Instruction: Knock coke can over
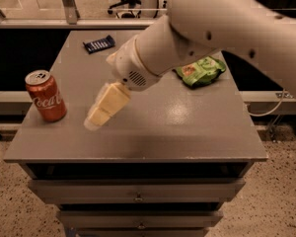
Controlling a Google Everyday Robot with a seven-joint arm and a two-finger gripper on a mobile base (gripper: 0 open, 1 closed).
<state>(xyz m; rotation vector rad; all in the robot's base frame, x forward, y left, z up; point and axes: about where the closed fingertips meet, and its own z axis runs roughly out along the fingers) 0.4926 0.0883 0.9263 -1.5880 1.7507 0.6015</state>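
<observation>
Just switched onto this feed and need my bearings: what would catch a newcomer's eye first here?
The big cream-white robot arm reaches in from the upper right, its pale pincer hanging over the middle-left of the grey metal cabinet top. To the pincer's left, apart from it, the small red aluminium Coca-Cola can stands upright near the left edge. A crumpled green snack bag lies toward the back right.
</observation>
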